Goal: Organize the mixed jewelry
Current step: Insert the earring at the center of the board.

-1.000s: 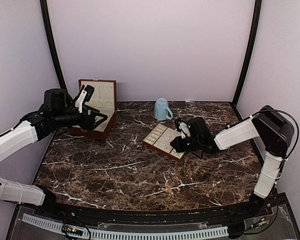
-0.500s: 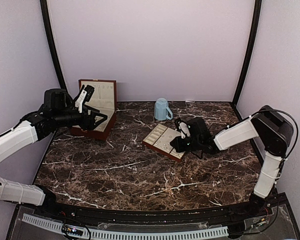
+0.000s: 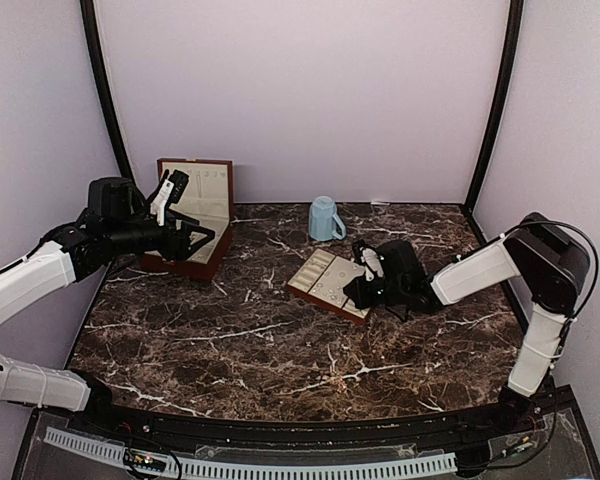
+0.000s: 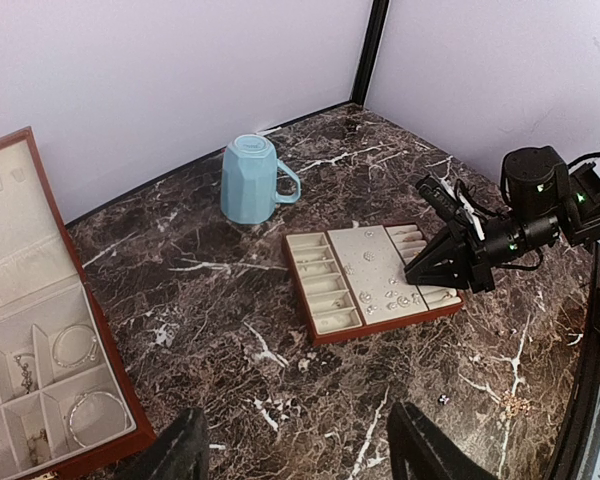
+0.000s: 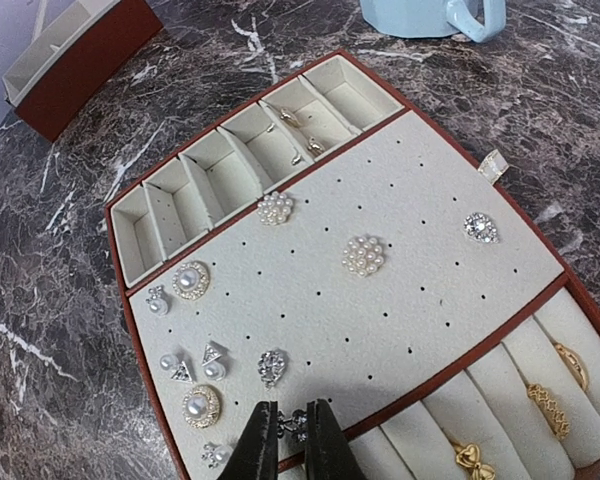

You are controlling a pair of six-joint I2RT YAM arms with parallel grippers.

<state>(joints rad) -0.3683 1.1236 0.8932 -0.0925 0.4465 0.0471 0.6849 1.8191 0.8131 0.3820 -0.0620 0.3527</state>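
The reddish-brown wooden box [image 3: 208, 190] stands open at far left; the flat cream-lined, brown-edged tray [image 5: 430, 280] lies mid-table; the left gripper [image 4: 300, 440] hangs released near the box; the right gripper [image 5: 292, 412] is clenched on one tiny silvery piece [image 5: 294, 426] at the tray's near edge; the other mixed jewelry [image 5: 365, 255] sits on its pad.

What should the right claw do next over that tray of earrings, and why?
Probably press straight down a little. The right claw appears closed on a tiny silvery stud at the near edge of the dotted pad, beside other earrings already seated there, so seating it in a free hole looks like the next step.
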